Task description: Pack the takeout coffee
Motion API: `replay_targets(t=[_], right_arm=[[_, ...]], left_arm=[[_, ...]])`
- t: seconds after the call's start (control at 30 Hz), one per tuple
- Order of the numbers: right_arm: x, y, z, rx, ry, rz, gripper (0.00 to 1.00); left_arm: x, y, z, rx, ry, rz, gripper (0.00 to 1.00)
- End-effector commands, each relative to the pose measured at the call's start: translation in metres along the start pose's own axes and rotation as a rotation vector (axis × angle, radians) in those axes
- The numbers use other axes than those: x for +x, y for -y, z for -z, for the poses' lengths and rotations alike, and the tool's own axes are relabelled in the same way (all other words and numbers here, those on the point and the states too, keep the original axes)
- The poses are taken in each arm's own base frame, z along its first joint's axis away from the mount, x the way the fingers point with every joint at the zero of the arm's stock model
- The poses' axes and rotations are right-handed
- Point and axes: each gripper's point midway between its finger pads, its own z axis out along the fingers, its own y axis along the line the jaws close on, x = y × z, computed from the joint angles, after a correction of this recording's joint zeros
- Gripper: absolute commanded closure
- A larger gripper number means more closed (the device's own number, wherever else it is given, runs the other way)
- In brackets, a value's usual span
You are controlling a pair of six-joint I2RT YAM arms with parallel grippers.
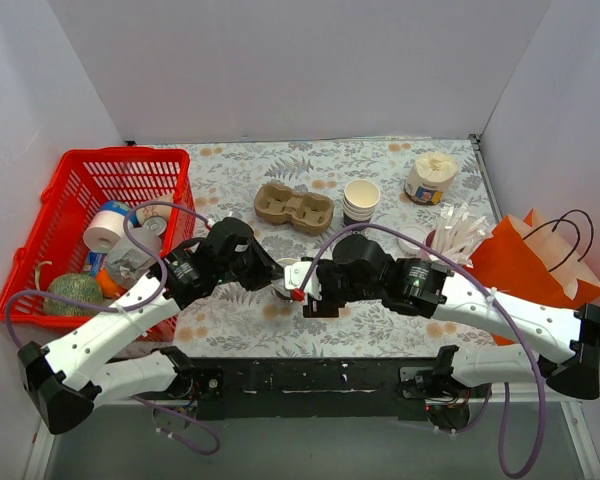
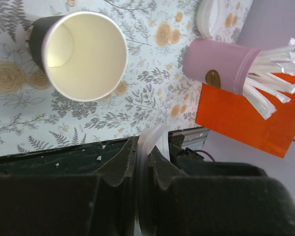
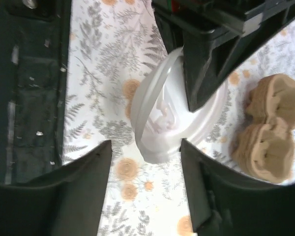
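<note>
The takeout coffee lid [image 3: 160, 118] hangs above the bench at the middle of the top view, pinched by its edge between the left fingers [image 2: 119, 164]. The right fingers [image 3: 86, 172] stand apart on both sides of it without touching, so this looks like a handover. No lidded cup is visible.

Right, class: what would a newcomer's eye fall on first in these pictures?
Mid-table, the left fingers pinch a white lid edge-on while the right fingers stand open either side of it. Then the colours: a red basket at the left edge, an orange bag at the right.
</note>
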Motion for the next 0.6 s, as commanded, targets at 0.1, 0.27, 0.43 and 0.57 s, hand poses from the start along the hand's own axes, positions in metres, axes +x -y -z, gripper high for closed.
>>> replay_targets(t=[0.1,0.27,0.43,0.57], right_arm=[[-0.016,0.040,0.013,0.367,0.098,0.063,0.13],[-0.031,0.035,0.008,0.459,0.191,0.079,0.17],[-0.041,0.026,0.001,0.507,0.258,0.076,0.20],[-0.058,0.014,-0.008,0.462,0.304,0.070,0.21]], left_arm=[[-0.021,-0.007,0.020,-0.058,0.127,0.254,1.00],[-0.026,-0.023,0.022,-0.100,0.173,0.372,1.00],[-0.030,-0.024,0.023,-0.098,0.200,0.470,1.00],[-0.029,-0.022,0.019,-0.104,0.190,0.491,1.00]])
